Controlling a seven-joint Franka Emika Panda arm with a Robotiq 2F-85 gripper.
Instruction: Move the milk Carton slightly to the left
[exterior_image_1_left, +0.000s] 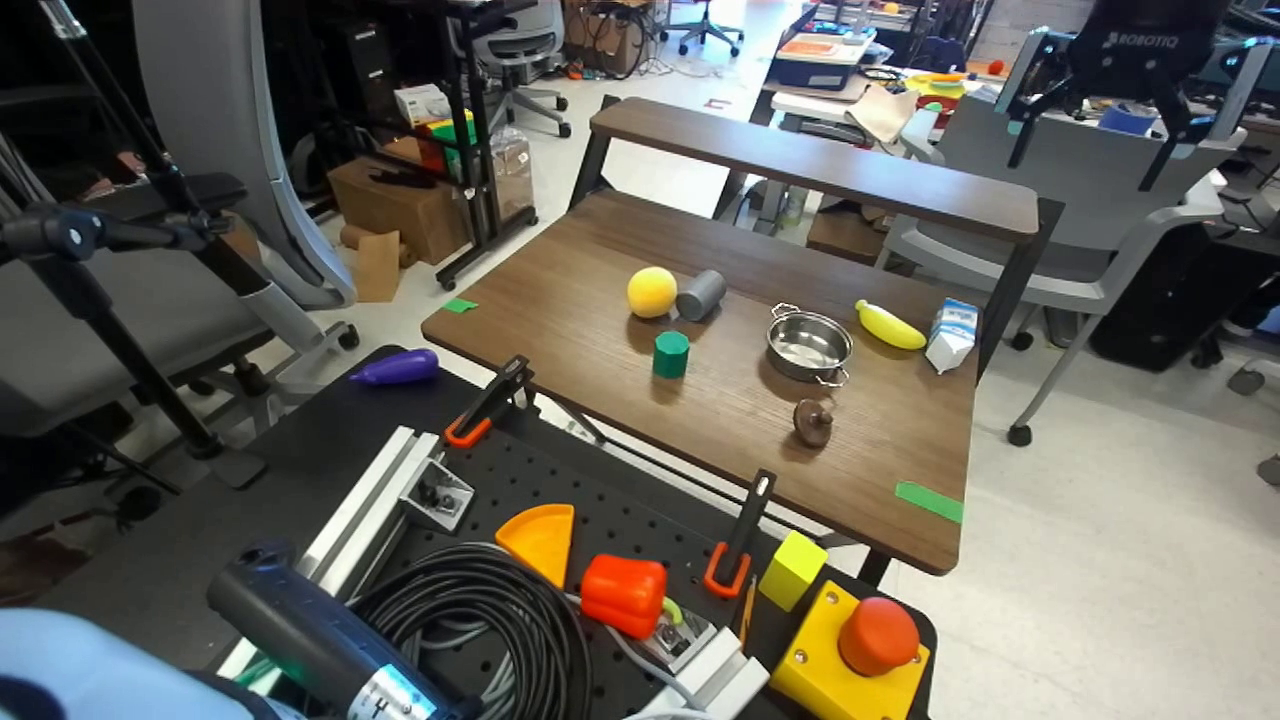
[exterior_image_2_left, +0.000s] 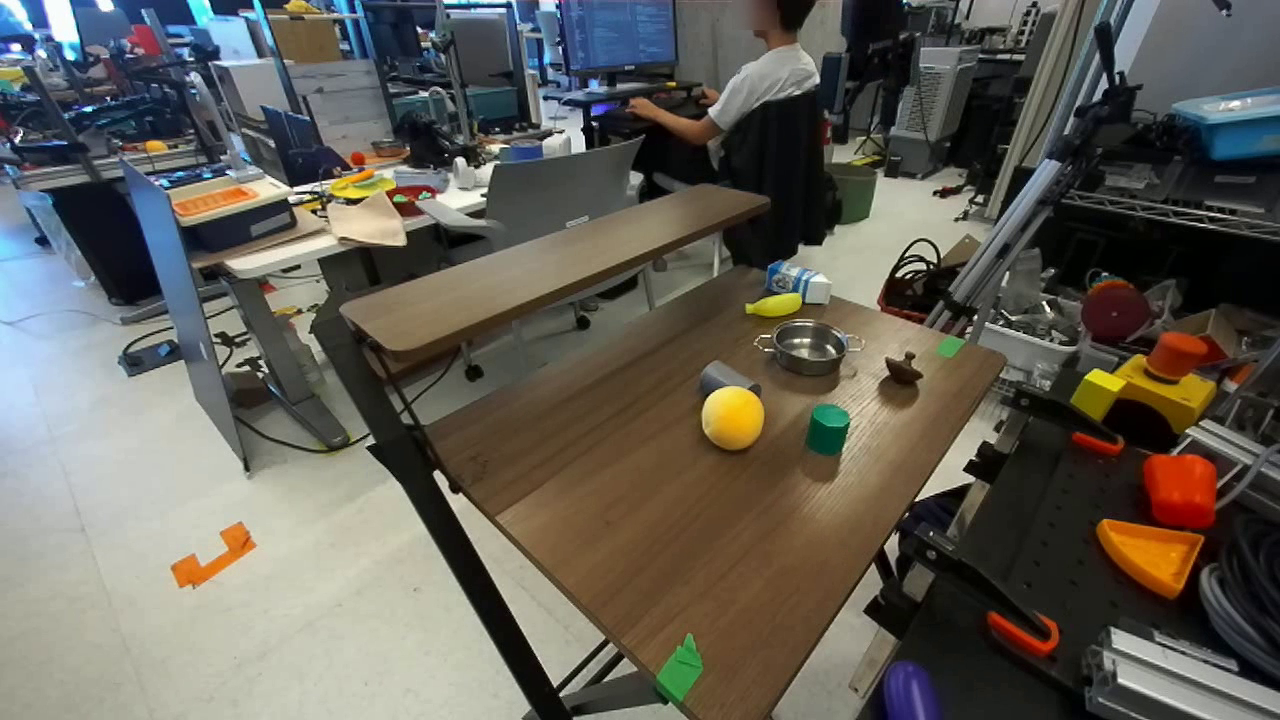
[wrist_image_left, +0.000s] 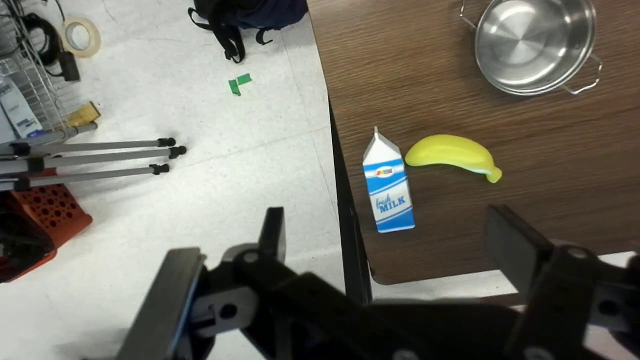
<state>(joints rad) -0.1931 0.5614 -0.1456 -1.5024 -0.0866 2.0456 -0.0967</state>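
Hand (exterior_image_1_left: 1080, 176) spread wide; grip the milk carton (wrist_image_left: 391, 194) by its base, nearest the worktop (wrist_image_left: 445, 225) corner, dodging the banana (wrist_image_left: 450, 151)!

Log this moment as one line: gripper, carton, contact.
gripper: open, empty | milk carton: lying on table, near its edge, beside banana | gripper-carton contact: none

Table (exterior_image_1_left: 560, 290) below the end effector (exterior_image_1_left: 1080, 177).
Milk carton (wrist_image_left: 389, 190), banana (wrist_image_left: 450, 151) nearest; pot (wrist_image_left: 525, 45), knobbed disc (exterior_image_1_left: 812, 424), green block (exterior_image_1_left: 671, 355), cylinder (exterior_image_1_left: 703, 294), ball (exterior_image_1_left: 652, 292) farther.
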